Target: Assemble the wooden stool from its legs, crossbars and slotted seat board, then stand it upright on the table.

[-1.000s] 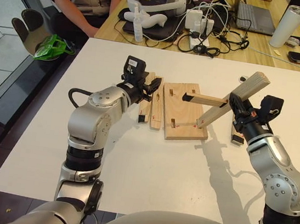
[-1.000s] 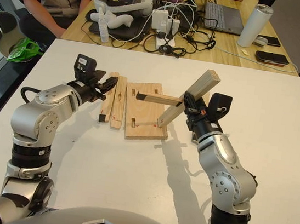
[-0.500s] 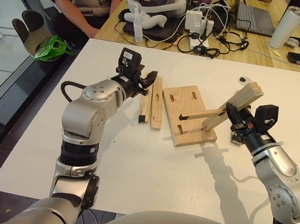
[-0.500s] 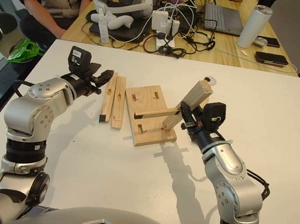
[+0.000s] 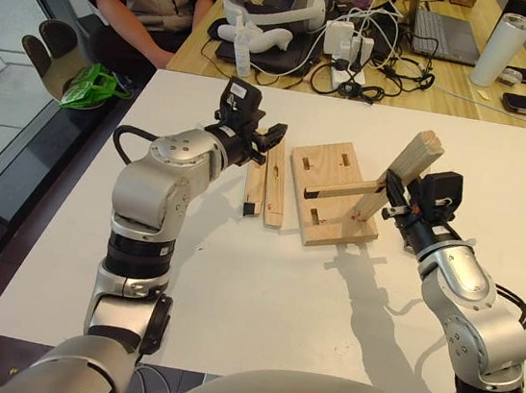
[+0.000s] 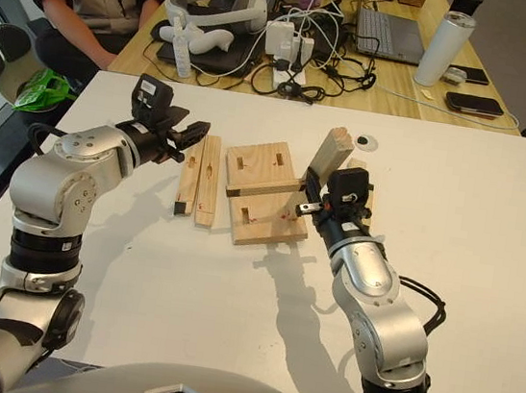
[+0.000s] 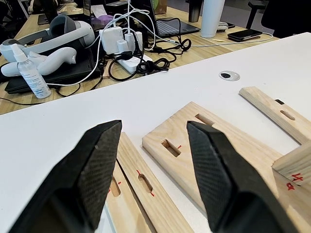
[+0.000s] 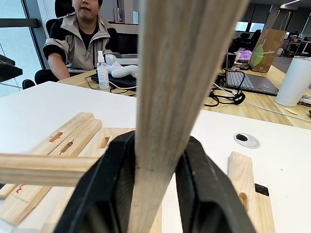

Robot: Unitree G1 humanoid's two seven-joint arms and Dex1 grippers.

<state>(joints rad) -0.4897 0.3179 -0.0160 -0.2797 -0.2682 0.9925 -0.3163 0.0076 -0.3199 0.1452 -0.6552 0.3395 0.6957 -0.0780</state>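
Left eye view: the right gripper (image 5: 394, 202) has its two fingers closed around the middle of a wooden leg (image 5: 417, 156). The leg is held tilted, with its bottom end down at the right edge of the slotted seat board (image 5: 323, 170), which lies flat on the white table (image 5: 233, 280). A crossbar (image 5: 341, 190) is already plugged into this leg and reaches sideways, well above the board. I think the leg is gripped about halfway up so that its foot can be steered into a slot of the board, but whether the foot is already inside I cannot tell.

The left gripper (image 7: 154, 141) has its fingers wide apart and holds nothing. It hovers above the far end of two loose slotted pieces (image 5: 267, 182), which lie side by side just beside the board. It is probably placed there to pick one as the next part. One more slotted piece (image 8: 241, 174) lies on the table beyond the right gripper.
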